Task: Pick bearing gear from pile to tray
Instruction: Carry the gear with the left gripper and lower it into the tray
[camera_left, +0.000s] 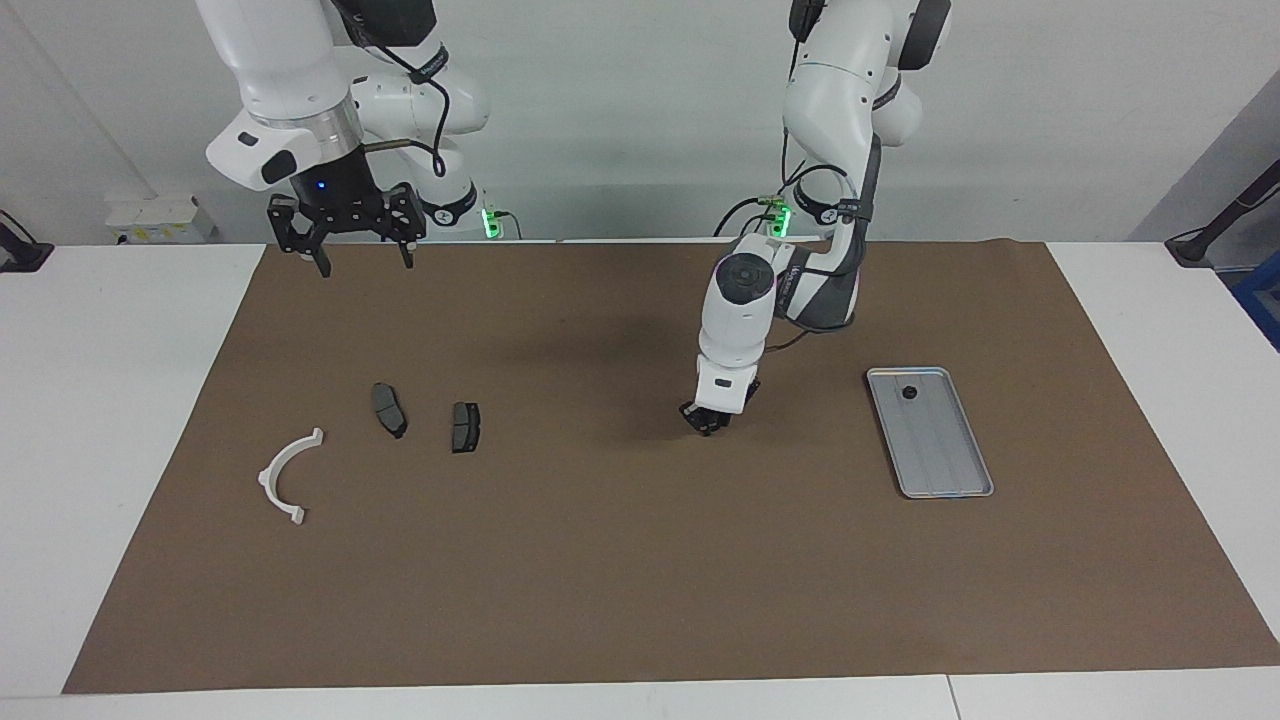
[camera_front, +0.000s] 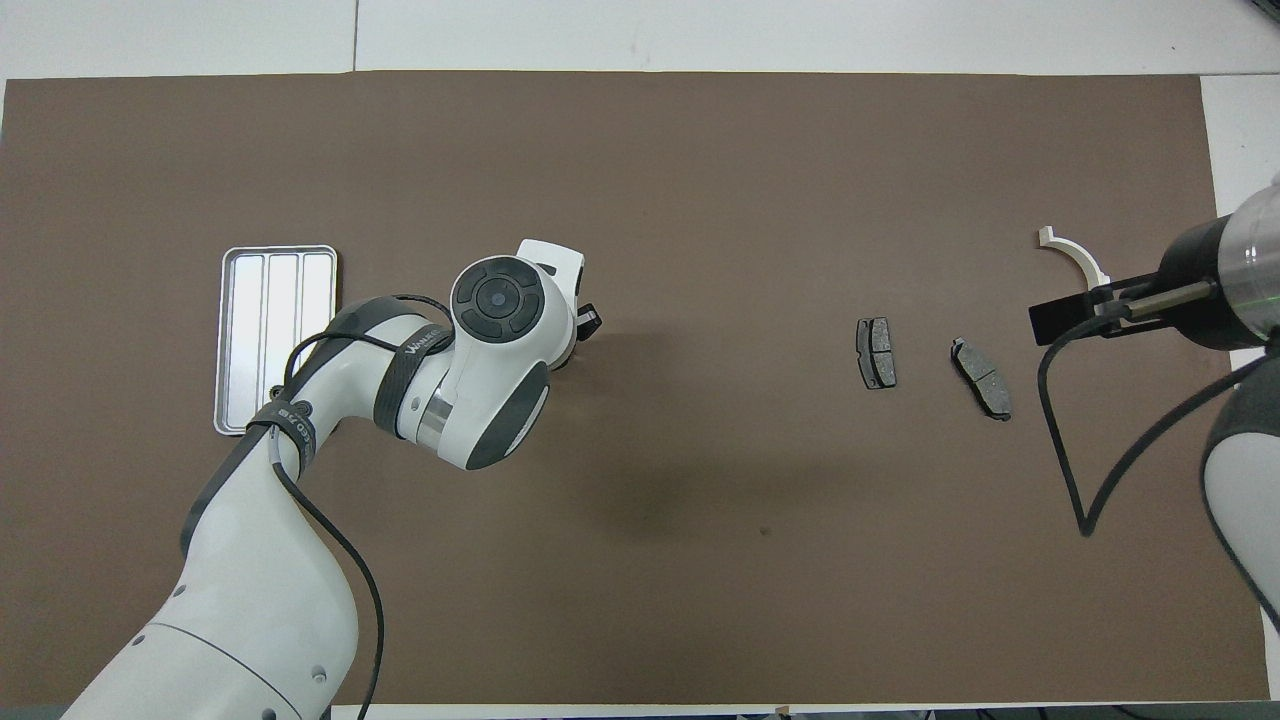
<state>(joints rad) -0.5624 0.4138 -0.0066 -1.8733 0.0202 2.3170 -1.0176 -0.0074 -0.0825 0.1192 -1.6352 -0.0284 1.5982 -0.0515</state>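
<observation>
My left gripper (camera_left: 708, 422) hangs low, right at the brown mat's middle, between the pile and the tray; in the overhead view the left gripper (camera_front: 588, 322) peeks out from under its own wrist. Anything beneath it is hidden. The silver grooved tray (camera_left: 945, 480) lies toward the left arm's end, and one small black round bearing gear (camera_left: 909, 393) sits in its corner nearest the robots. The pile toward the right arm's end is a white half-ring bracket (camera_left: 285, 478) and two dark brake pads (camera_left: 389, 409) (camera_left: 465, 426). My right gripper (camera_left: 364, 262) is raised high and open, holding nothing.
The brown mat (camera_left: 640, 580) covers most of the white table. In the overhead view the left arm's elbow lies over part of the tray (camera_front: 250, 300). The right arm's black cable (camera_front: 1060, 440) dangles beside the brake pads (camera_front: 876, 352).
</observation>
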